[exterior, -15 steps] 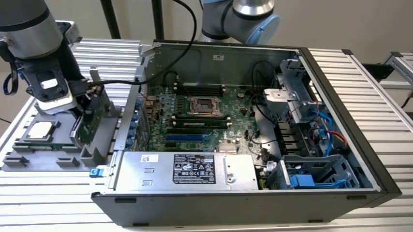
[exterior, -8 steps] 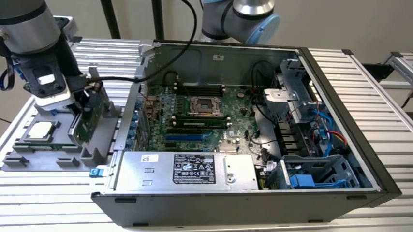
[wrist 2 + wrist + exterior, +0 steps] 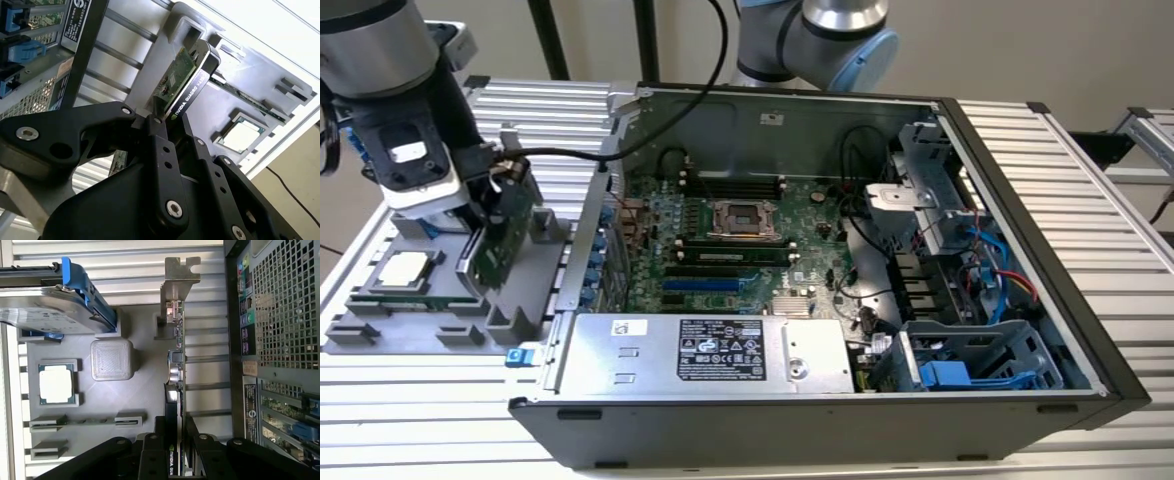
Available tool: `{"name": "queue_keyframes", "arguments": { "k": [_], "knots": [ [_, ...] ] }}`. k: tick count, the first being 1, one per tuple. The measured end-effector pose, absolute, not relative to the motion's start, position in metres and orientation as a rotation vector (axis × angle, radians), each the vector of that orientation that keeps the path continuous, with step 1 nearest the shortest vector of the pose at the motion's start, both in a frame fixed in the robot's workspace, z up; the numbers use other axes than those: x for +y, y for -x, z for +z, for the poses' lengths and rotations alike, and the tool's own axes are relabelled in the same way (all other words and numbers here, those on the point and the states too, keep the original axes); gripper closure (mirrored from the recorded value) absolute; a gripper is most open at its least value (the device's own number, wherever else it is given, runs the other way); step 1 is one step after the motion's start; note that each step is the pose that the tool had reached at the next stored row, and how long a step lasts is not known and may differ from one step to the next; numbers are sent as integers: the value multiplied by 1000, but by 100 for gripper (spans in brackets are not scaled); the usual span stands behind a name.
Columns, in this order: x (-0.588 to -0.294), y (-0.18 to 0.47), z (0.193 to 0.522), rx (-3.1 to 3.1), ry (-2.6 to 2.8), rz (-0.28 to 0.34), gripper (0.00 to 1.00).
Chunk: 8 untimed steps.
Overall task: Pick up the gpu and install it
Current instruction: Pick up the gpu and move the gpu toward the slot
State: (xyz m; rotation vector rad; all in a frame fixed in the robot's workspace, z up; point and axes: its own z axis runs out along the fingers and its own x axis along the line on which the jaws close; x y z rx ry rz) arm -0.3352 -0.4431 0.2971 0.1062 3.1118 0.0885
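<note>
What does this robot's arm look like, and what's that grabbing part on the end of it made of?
The arm is built from round silver-grey tube segments, with a light blue cap on one joint. Black cables loop along it. The gripper is matte black. Its fingers are flat jointed bars dotted with small silver screws. A pale grey housing sits at the wrist.

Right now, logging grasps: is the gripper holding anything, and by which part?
The gripper grips the gpu around the middle of its length.
</note>
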Motion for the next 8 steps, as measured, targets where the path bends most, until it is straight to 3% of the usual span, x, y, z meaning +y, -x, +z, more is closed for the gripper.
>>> {"name": "queue_keyframes", "arguments": {
  "k": [8],
  "knots": [
    [-443,335,306,3112,-106,89,100]
  ]
}}
